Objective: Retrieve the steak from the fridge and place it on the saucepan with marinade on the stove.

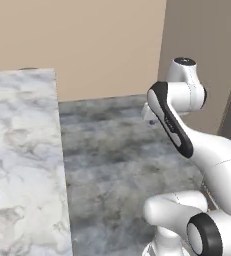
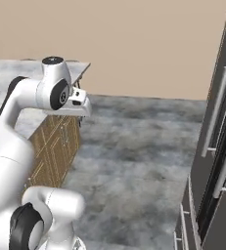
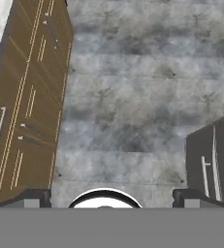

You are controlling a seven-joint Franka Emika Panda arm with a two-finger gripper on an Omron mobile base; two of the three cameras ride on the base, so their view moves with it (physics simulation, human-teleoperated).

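The fridge [image 2: 217,146] stands at the right, dark grey steel, with long pale bar handles and its doors shut. My gripper [image 2: 80,117] hangs above the floor well to its left, beside the counter's end, pointing down. In the hand view the gripper [image 3: 111,198] is open, its two dark fingertips [image 3: 33,198] wide apart with nothing between them, and bare floor lies below. The fridge's lower front [image 3: 213,160] shows at the right of that view. The steak, the saucepan with marinade and the stove are out of view.
A marble counter [image 1: 22,160] runs along the left, with brown wooden cabinet fronts [image 2: 56,151] beneath it. Open grey stone floor [image 2: 134,161] lies between the counter and the fridge. A beige wall [image 1: 102,45] closes the far side.
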